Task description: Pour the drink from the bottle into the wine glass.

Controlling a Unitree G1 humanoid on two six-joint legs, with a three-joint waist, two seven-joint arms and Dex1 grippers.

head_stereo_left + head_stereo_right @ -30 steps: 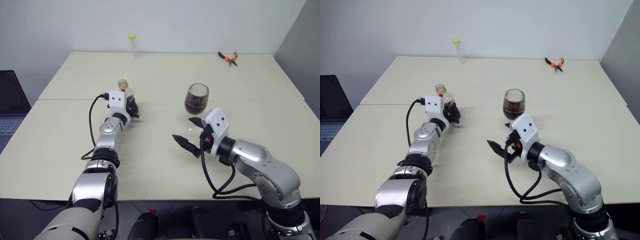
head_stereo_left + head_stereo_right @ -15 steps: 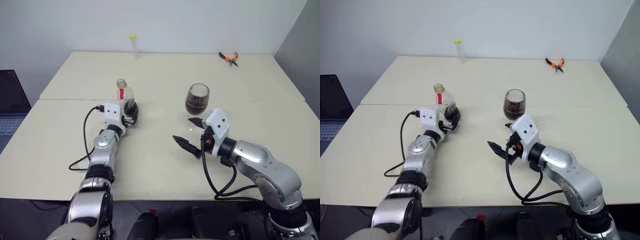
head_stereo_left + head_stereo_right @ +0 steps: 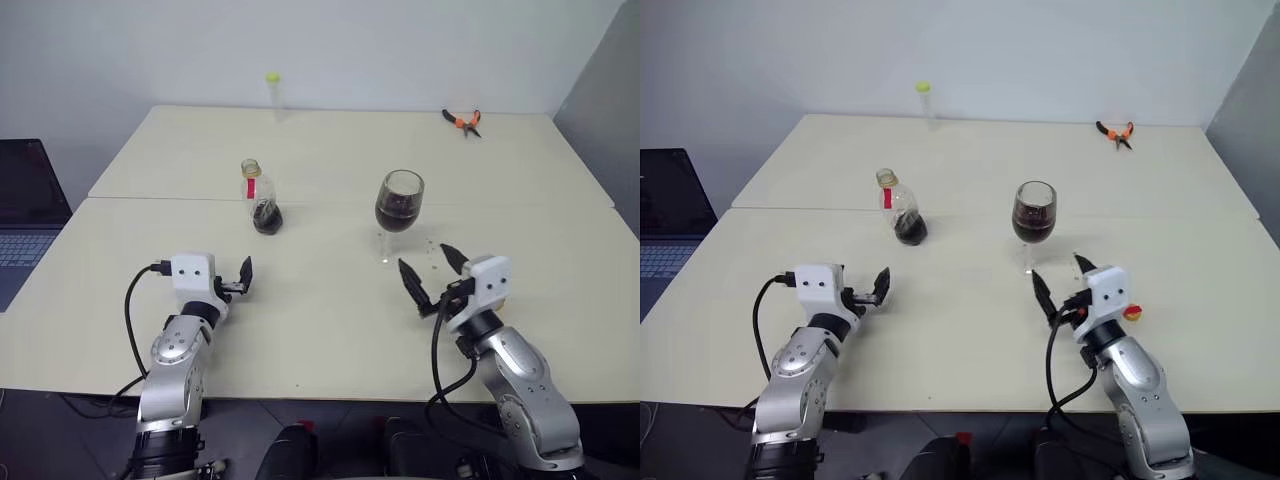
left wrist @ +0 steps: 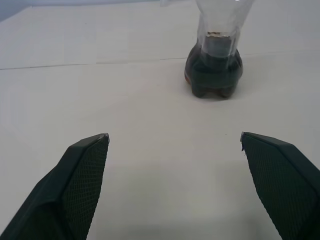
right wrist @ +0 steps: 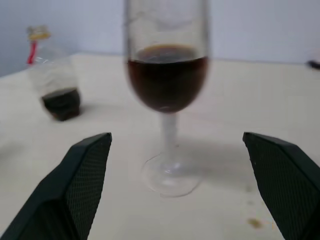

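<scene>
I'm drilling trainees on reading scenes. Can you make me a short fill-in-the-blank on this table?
1. The bottle stands upright with a little dark drink left at its ____.
2. The wine glass is about ____ full of dark drink.
3. The left gripper and the right gripper both have their fingers ____.
4. The orange-handled pliers lie near the table's far ____ corner.

Missing words: bottom; half; open; right

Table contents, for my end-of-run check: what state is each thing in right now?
bottle: upright on the table, free of both arms, a little dark drink left at the bottom.
wine glass: upright, about half full of dark drink.
left end effector: open, holding nothing, short of the bottle.
right end effector: open, holding nothing, near the glass.
pliers: lying flat at the far corner.
thin tube: upright at the far edge.
</scene>
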